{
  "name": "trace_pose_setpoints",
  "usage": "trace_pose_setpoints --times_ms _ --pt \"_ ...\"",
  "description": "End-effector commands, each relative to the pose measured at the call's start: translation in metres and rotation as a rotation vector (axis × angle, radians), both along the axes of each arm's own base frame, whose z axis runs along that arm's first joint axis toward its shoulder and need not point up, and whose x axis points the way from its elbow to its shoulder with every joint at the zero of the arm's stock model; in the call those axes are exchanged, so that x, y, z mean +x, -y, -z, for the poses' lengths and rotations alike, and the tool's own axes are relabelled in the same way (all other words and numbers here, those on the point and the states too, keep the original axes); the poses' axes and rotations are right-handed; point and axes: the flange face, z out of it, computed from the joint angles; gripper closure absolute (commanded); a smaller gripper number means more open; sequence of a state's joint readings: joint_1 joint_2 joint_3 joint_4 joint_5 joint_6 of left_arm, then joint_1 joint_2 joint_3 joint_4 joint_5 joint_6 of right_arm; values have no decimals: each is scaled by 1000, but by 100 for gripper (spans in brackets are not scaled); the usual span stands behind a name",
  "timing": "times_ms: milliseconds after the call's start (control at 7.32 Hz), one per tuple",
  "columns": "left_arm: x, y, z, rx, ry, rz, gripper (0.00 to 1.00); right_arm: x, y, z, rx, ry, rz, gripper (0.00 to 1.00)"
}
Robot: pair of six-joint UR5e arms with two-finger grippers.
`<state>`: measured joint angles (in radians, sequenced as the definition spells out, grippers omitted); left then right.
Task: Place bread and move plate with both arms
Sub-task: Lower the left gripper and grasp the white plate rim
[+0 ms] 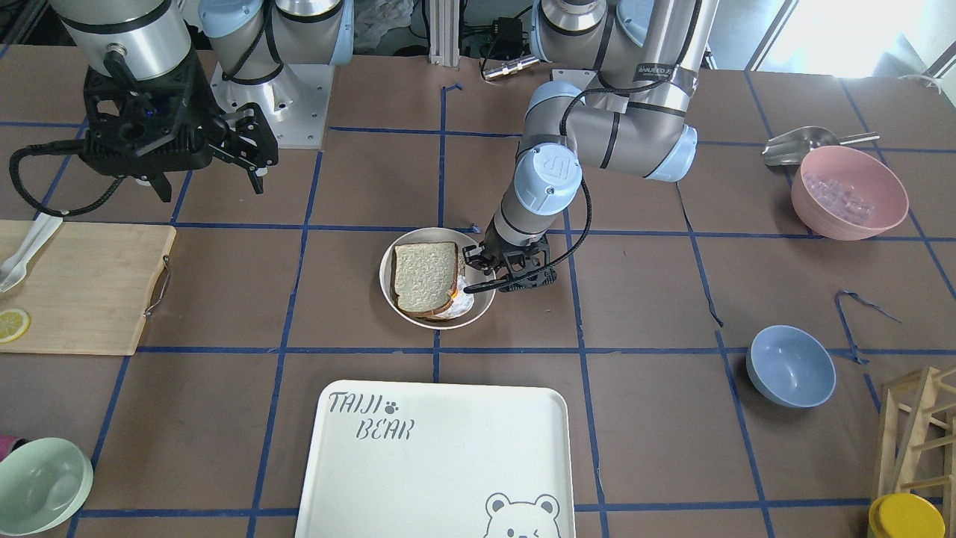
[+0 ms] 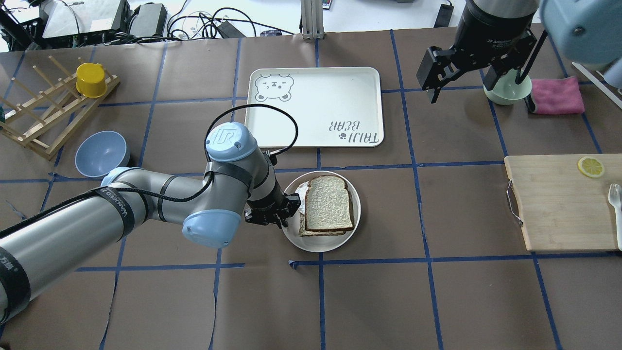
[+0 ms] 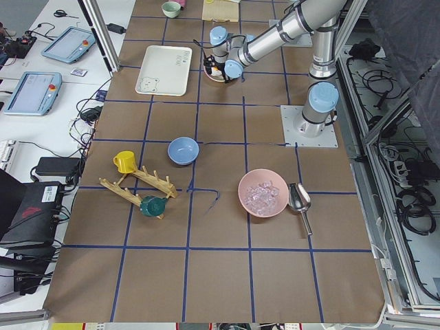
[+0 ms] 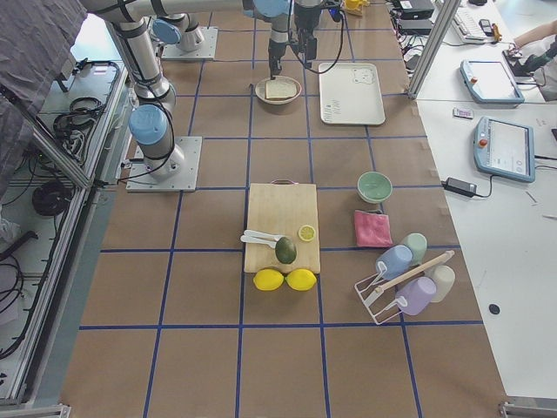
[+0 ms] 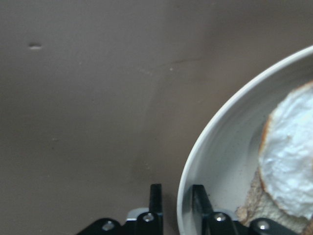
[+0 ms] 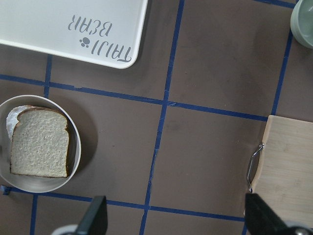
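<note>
The off-white round plate sits mid-table, and also shows in the overhead view. On it, a plain bread slice lies on top of another slice with fried egg. My left gripper is low at the plate's edge. Its fingers straddle the rim, one inside and one outside, closed narrowly on it. My right gripper hangs high, open and empty, well away from the plate.
The bear-printed tray lies just beyond the plate. A wooden cutting board with a lemon slice is on the robot's right. A blue bowl and a pink bowl are on its left, and a green bowl sits beyond the cutting board.
</note>
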<state>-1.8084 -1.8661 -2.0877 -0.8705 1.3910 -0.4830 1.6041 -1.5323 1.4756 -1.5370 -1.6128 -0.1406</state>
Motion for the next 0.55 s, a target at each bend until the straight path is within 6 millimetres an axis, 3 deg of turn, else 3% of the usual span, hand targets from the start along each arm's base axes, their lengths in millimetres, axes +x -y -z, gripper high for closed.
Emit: trace_pose_setpoints --times_ms 0,273,410 --pt "0 13 -19 -46 -22 0 100 0 0 1 1 1 0 0" --pt "-2 47 -48 -94 -107 -32 100 1 0 1 1 5 8 0" --pt "7 70 -64 -130 -115 -55 100 0 0 0 -2 8 9 0"
